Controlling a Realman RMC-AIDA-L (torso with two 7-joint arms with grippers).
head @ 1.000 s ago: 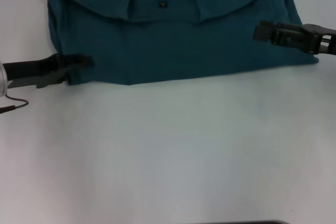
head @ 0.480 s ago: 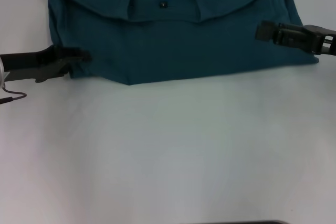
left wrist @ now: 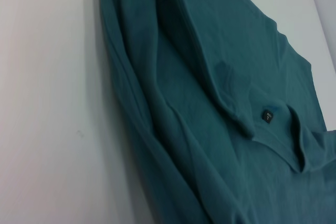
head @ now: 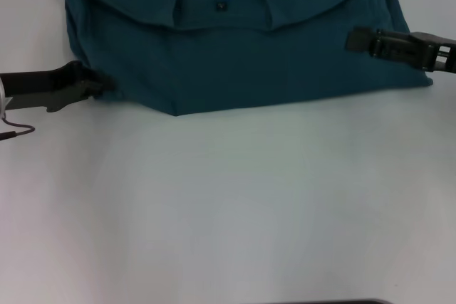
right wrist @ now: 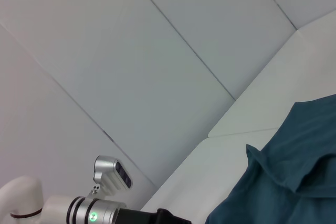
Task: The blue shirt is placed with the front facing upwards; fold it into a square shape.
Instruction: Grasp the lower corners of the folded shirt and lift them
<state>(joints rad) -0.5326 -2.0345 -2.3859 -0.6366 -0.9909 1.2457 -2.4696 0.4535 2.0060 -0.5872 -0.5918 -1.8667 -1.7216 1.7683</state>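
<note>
Our left claw [head: 105, 85] sits at the shirt's [head: 235, 55] near left corner, and we cannot tell whether it is clenched or released. Beyond the bare white table [head: 228, 204], the soft teal cotton lies partly folded, its near edge uneven and a curved flap draped over the body. Our right claw [head: 350, 39] hangs over the right side; we cannot tell its grip either.

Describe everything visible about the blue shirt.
The blue shirt is dark teal, soft cotton-looking cloth, lying partly folded on the white table: a curved flap overlaps the body, with the round neck and a small dark label showing. Its near edge is uneven, pulled in at the left corner, where the left end effector meets it. The right end effector is over its right side.
</note>
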